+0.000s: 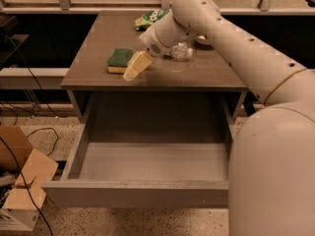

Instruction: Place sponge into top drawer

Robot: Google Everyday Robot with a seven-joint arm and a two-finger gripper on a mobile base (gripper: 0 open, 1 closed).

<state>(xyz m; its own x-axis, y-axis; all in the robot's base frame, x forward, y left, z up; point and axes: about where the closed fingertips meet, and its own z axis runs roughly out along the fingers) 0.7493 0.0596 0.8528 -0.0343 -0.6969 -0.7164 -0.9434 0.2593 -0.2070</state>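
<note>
The sponge [119,60], dark green on top with yellow foam below, lies flat on the left part of the tabletop [162,75]. My gripper [136,67] hangs low over the table just right of the sponge, at its right edge; whether it touches the sponge cannot be told. The top drawer [147,162] is pulled wide open below the table, and its grey floor holds nothing. My arm reaches in from the right and hides the drawer's right front corner.
A green snack bag [149,17] lies at the back of the table. A clear plastic bottle [182,50] lies behind my wrist, with a white bowl [203,41] mostly hidden by the arm. A cardboard box [22,183] stands on the floor at the lower left.
</note>
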